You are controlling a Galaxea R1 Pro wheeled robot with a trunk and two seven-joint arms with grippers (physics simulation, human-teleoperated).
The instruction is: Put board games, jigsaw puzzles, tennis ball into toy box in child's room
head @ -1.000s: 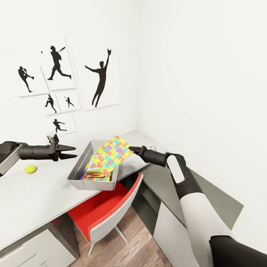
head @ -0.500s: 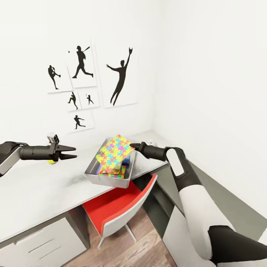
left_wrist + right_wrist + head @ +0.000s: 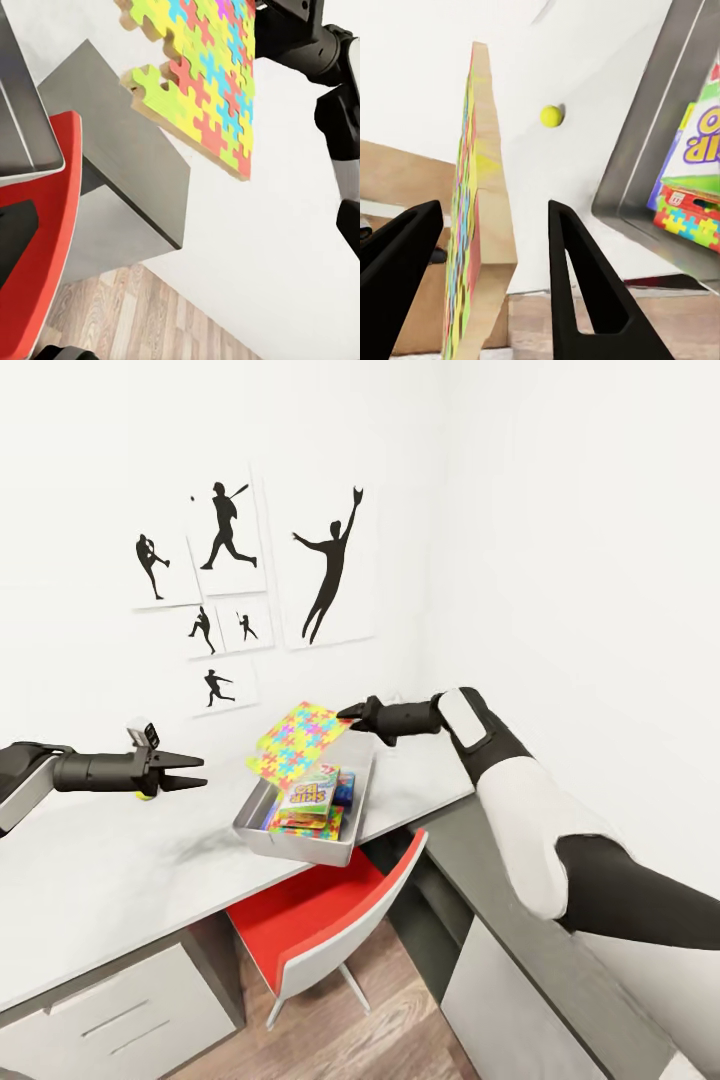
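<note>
Here the right claw [image 3: 345,712], closed on a corner of the tilted puzzle [image 3: 293,741], holds it above the bin's [image 3: 300,842] far rim, so the drop lies down and nearer, while the left claw [image 3: 200,772] waits half open, empty.

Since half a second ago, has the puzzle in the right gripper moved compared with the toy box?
Yes. The puzzle has risen: it covered the toy box contents before, and now it hangs above the far rim in the right gripper, uncovering the boxes inside.
</note>
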